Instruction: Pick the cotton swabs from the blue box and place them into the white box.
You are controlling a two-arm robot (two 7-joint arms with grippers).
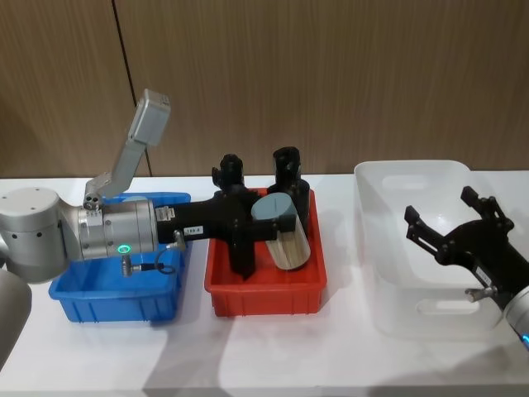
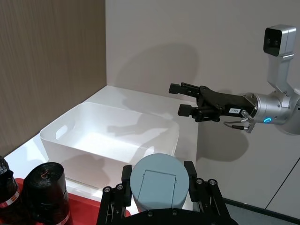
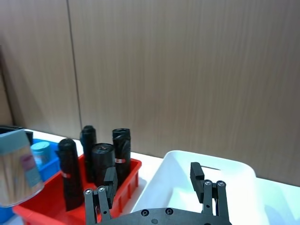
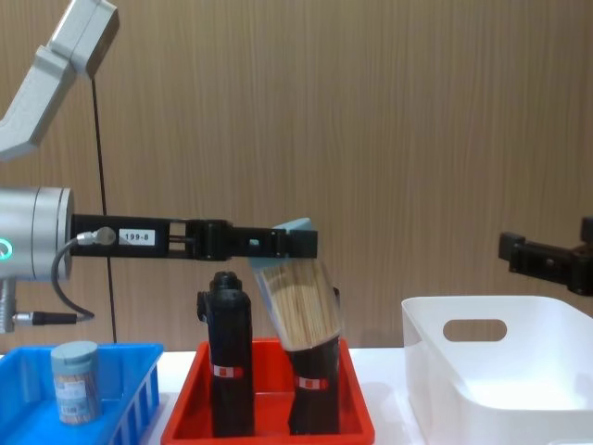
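My left gripper point(image 1: 269, 217) is shut on a cotton swab tub point(image 1: 283, 236), a clear tub with a pale blue lid. It holds the tub tilted in the air over the red tray point(image 1: 264, 298). In the chest view the held tub point(image 4: 296, 301) hangs from the gripper point(image 4: 292, 243), lid uppermost. Another cotton swab tub point(image 4: 74, 380) stands in the blue box point(image 4: 130, 352) at the left. My right gripper point(image 1: 442, 207) hovers open over the white box point(image 1: 388, 298), nothing between its fingers. In the left wrist view the lid point(image 2: 157, 180) faces the camera, with the white box point(image 2: 61, 140) beyond.
Black rolls point(image 4: 229, 371) with red-white labels stand upright in the red tray point(image 4: 269, 422), between the blue box point(image 1: 107, 294) and the white box point(image 4: 491, 371). A wood-panelled wall runs close behind the white table.
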